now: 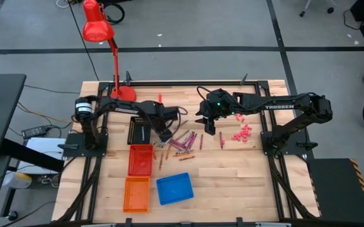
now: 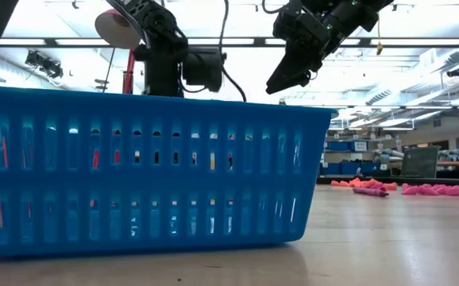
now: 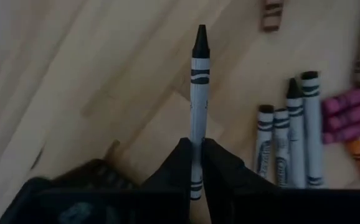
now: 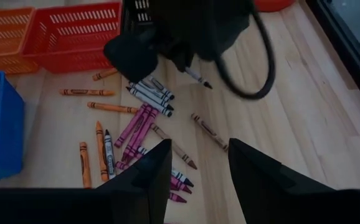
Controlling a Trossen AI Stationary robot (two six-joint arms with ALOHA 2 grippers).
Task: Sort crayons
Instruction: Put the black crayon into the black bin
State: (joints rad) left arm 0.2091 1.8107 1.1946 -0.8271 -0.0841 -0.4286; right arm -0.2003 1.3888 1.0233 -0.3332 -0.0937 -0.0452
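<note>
The left gripper (image 3: 195,168) is pinching a single grey crayon (image 3: 197,106) with a black tip, held above the wooden table (image 1: 232,183) just beside the red basket (image 1: 140,159). The right gripper (image 4: 198,171) hangs over the table farther from the red basket, on the other side of the crayons; its fingers are spread and hold nothing.

The loose crayons (image 1: 183,143) lie scattered on the table next to the red basket: a row of grey ones (image 3: 289,149) side by side, a bunch of pink ones (image 4: 136,127), several orange ones (image 4: 86,165) and a brown one (image 4: 208,130) a little apart. Well beyond them from the red basket sits a scatter of small pink bits (image 1: 241,133).

A black basket (image 1: 139,129) stands just behind the red basket, partly under the left arm. An orange basket (image 1: 137,193) sits just in front of the red one, and a blue basket (image 1: 174,188) beside that. The red, orange and blue baskets look empty; I cannot tell what the black one holds. From table height the blue basket's wall blocks most of the table. A red desk lamp (image 1: 100,31) rises from the table's far edge, behind the black basket.
</note>
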